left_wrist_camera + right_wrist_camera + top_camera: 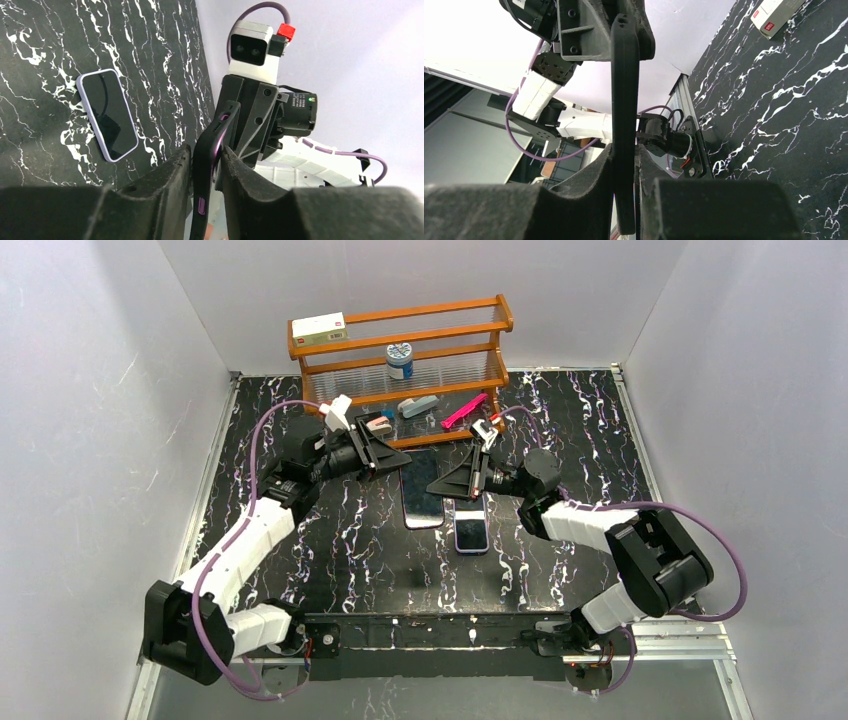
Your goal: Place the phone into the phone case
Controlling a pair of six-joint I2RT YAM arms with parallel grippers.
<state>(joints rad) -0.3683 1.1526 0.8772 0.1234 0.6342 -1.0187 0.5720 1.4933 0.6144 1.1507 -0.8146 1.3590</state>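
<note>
Pinching the phone case (422, 492) from opposite ends, the left end effector (207, 155) and right end effector (625, 150) hold it clear of the bench (330, 540), while the phone (471, 531) lies screen-up there, not yet inserted.

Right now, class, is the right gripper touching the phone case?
Touching. The right wrist view shows the phone case edge-on, pinched between both fingers of the right gripper, with no gap on either side.
</note>
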